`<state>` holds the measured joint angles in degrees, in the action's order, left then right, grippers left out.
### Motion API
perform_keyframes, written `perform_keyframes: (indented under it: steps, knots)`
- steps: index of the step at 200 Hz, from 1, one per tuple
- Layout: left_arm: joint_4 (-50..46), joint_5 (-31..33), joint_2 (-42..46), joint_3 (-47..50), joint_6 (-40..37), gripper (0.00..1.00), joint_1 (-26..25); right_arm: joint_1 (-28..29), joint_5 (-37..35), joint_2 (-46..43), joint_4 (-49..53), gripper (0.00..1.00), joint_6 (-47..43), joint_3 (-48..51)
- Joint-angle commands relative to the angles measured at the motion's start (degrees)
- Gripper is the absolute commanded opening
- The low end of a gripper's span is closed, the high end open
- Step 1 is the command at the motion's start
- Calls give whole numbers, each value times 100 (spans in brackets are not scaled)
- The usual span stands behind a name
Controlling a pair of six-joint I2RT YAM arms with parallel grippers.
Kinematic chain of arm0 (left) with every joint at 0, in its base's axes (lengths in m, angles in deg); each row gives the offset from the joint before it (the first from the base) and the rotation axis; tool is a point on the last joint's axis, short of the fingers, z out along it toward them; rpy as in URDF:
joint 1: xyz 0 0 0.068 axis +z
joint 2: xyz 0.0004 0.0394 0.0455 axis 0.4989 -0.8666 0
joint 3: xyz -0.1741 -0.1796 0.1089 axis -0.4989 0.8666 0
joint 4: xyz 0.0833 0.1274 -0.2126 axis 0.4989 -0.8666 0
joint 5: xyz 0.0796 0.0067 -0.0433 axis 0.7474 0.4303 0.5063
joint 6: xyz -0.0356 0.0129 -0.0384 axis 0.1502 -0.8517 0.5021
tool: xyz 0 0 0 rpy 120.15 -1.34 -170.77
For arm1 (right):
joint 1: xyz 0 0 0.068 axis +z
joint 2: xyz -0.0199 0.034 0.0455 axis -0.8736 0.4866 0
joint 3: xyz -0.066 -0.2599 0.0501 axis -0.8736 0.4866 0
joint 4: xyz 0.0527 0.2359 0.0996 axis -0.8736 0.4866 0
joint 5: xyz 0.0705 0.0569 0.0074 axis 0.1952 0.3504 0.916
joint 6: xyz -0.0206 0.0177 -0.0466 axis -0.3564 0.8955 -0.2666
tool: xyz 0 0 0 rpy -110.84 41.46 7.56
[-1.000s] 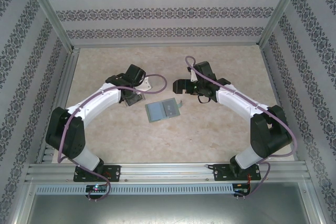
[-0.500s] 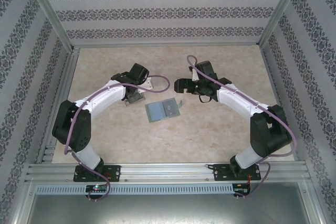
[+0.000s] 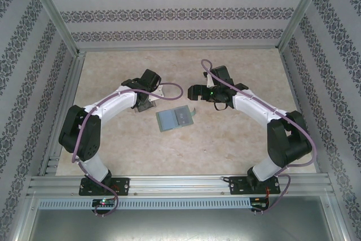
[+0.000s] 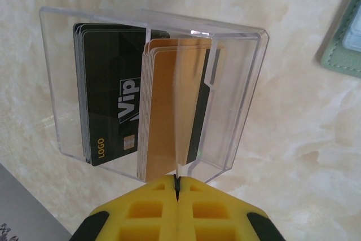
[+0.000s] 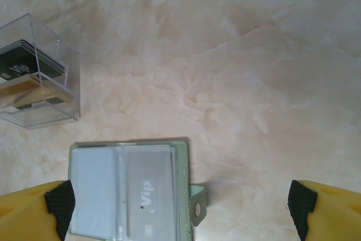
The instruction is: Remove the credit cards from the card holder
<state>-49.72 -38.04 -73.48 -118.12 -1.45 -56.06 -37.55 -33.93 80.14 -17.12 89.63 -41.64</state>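
Two robot arms are seen over a marbled table (image 3: 225, 145), with an open card holder (image 3: 176, 118) lying between them.

At the left, the left gripper (image 4: 177, 187) is poised at the near edge of a clear tray (image 4: 61, 71), with its yellow fingers pressed together; whether anything thin is pinched cannot be told. Black cards (image 4: 107, 94) marked "Vip" and tan cards (image 4: 166, 111) are stacked in the tray. The grey-green holder is laid flat near the tray, apart from it, and a pale card (image 5: 148, 187) is tucked in the pocket beside its tab (image 5: 197, 207). At the right, the right gripper (image 5: 180, 204) is spread wide above the holder, and nothing is gripped.
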Motion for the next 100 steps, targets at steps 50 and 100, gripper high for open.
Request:
perform_keyframes:
  steps: [50,100]
  knots:
    - [-115,140,82,-5,-53,0,69,-83,193,199,-76,98,-77,-88]
    - [47,153,-175,35,-34,0,115,-83,198,190,-45,98,-89,-94]
